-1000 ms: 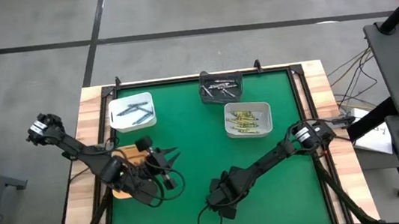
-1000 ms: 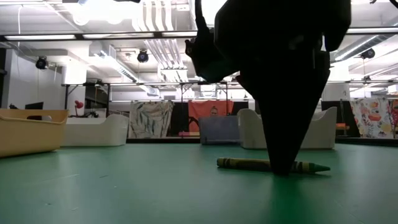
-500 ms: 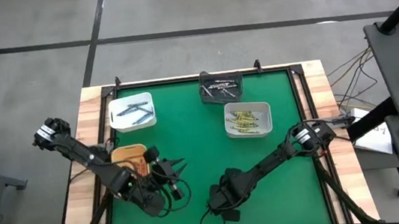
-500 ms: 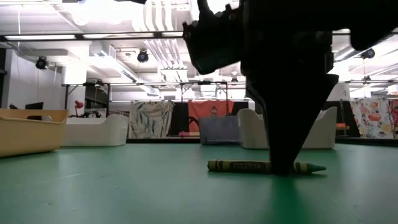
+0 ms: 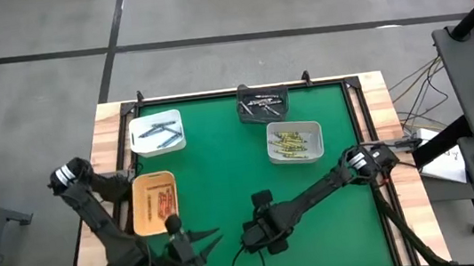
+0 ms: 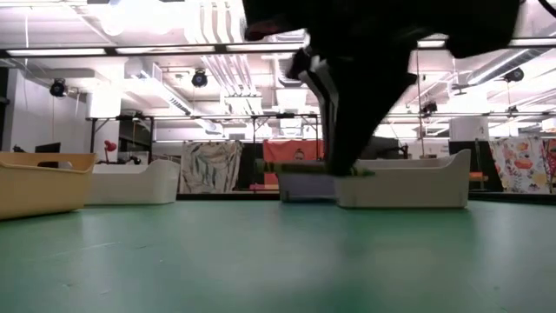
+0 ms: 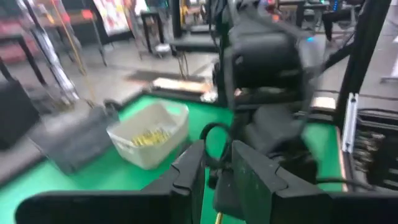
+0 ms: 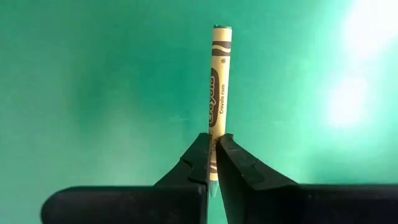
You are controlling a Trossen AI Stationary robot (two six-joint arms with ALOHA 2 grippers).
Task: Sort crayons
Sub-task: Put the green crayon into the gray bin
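A yellow crayon (image 8: 219, 81) hangs level above the green table (image 5: 223, 170), with my right gripper (image 8: 212, 146) shut on it near the table's front middle (image 5: 250, 235). In the low view the crayon (image 6: 300, 170) shows clear of the table. My left gripper (image 5: 206, 240) stands to the left of it near the front edge, its fingers (image 7: 193, 171) a little open with nothing between them. Other crayons lie sorted in the trays. My right gripper pinches the crayon between its two fingers, a little past its middle toward the pointed end (image 8: 215, 127). The fingers come steeply from above and lie across the crayon. The crayon is lifted clear of the table and sits level, its flat end (image 8: 221, 28) sticking out.
An orange tray (image 5: 139, 207) with red crayons stands at the left. A white tray (image 5: 134, 127) with dark crayons is at the far left, a dark tray (image 5: 243, 105) at the far middle, and a white tray (image 5: 315, 128) with yellow crayons right of centre.
My right gripper has taken hold of the crayon that lay on the table and has raised it clear, level, while rolling its wrist. My left gripper has swung from over the orange tray toward the table's near edge.
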